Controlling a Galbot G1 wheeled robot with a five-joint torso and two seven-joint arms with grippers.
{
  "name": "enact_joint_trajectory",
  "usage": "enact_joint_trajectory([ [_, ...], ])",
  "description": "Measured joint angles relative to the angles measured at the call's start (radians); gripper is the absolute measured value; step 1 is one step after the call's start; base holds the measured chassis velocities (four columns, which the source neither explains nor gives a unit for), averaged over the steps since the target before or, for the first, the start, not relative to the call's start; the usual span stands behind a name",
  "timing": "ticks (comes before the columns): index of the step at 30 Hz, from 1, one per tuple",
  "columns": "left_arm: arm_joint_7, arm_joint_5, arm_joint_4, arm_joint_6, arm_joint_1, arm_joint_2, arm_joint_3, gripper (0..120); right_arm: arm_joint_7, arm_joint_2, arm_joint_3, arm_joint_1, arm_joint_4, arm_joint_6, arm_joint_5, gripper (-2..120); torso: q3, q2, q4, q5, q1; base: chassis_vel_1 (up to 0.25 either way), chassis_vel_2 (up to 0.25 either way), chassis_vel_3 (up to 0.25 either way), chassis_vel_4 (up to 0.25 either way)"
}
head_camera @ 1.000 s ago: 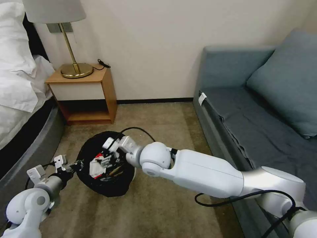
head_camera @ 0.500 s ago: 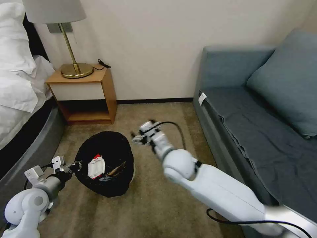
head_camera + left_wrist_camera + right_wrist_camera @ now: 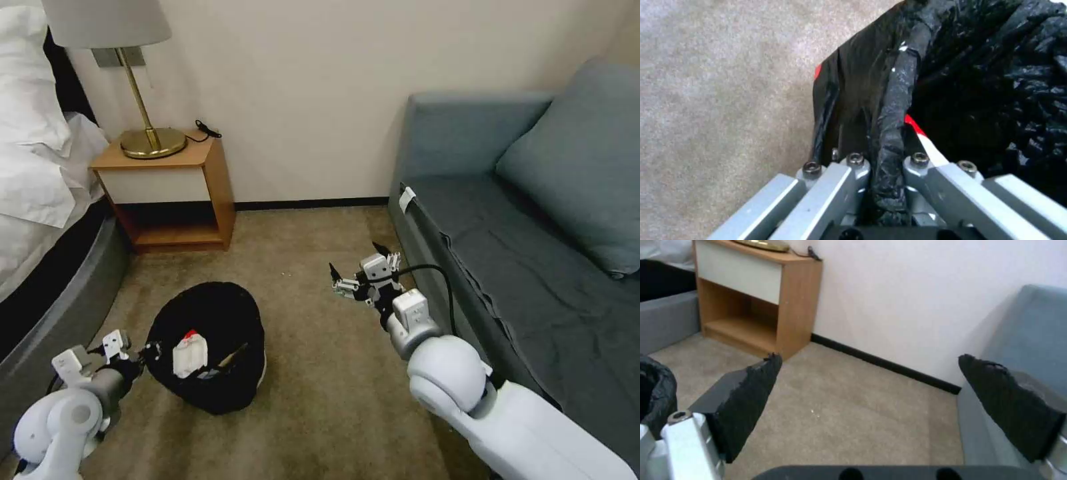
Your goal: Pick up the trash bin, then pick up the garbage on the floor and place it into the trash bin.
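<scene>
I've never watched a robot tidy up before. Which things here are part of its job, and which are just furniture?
Part of the job:
- trash bin, its rim pinched by the left gripper
- red-and-white wrapper, lying in the bin
- right gripper, jaws open and empty above the carpet

Just there:
- lamp
- nightstand
- bed
- sofa
</scene>
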Motion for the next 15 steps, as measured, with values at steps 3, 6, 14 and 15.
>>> enact_joint_trajectory([
  [3,-0.011,0.022,0.003,0.000,-0.001,-0.010,0.009,3,-0.041,0.022,0.059,-0.088,0.028,0.017,-0.065,100,0.000,0.000,-0.0003,-0.0003,0.000,0.000,0.000,0.000,0.000],
  [6,-0.014,0.039,0.003,0.000,0.000,-0.014,0.011,3,-0.072,0.040,0.100,-0.156,0.047,0.030,-0.113,100,0.000,0.000,-0.0001,-0.0002,0.000,0.000,0.000,0.000,0.000],
  [14,-0.014,0.069,0.007,-0.002,0.008,-0.030,0.019,22,-0.141,0.130,0.207,-0.356,0.090,0.074,-0.234,100,0.000,0.000,-0.0003,-0.0002,0.000,0.000,0.000,0.000,0.000],
  [15,-0.004,0.080,0.007,-0.006,0.011,-0.034,0.019,27,-0.151,0.147,0.221,-0.385,0.096,0.085,-0.250,100,0.000,0.000,-0.0001,-0.0003,0.000,0.000,0.000,0.000,0.000],
])
